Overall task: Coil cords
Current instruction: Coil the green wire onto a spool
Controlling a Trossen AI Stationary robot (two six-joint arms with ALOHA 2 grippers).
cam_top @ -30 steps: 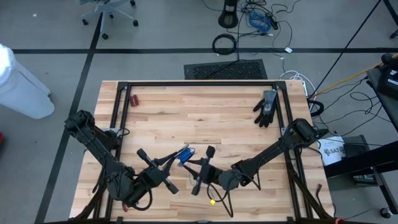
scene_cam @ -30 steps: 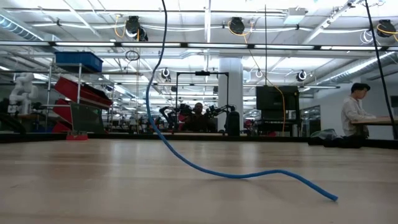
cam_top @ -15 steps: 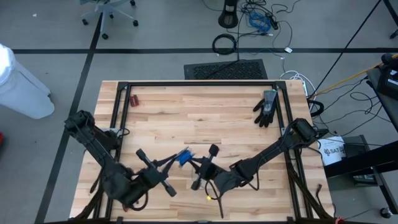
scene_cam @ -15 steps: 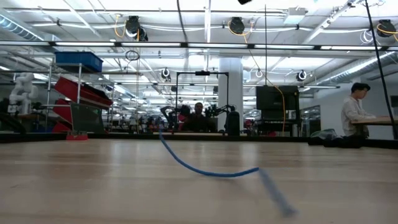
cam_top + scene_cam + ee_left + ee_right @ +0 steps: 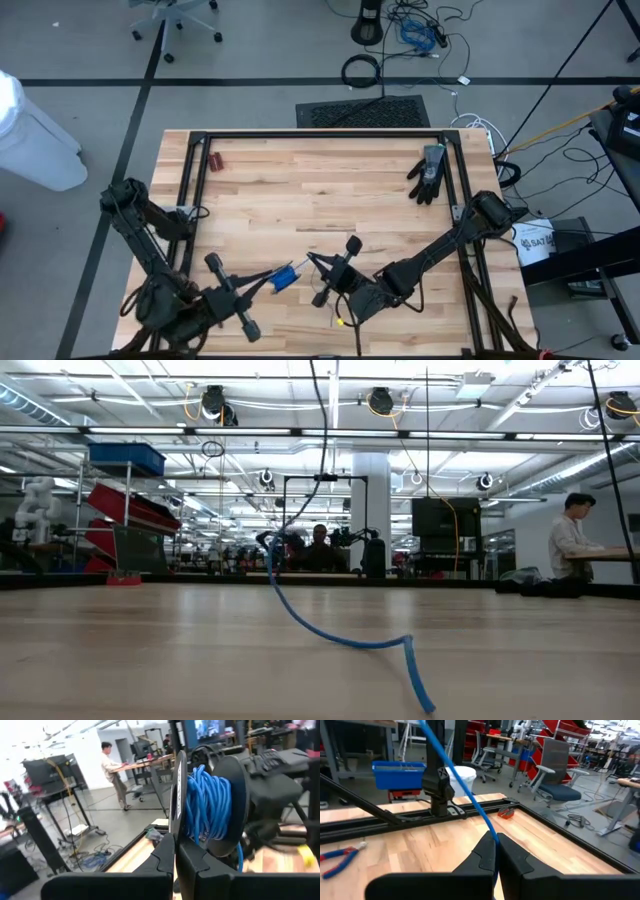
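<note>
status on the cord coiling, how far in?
Done: much of the blue cord is already wound on a spool, which the left gripper is shut on. In hand: the right gripper is shut on the free run of cord. Left: a loose tail lies across the wooden table, unwound.

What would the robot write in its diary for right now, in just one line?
left pincer: shut on spool wound with blue cord | right pincer: shut on cord strand | free end: trailing on table | coiling unfinished
</note>
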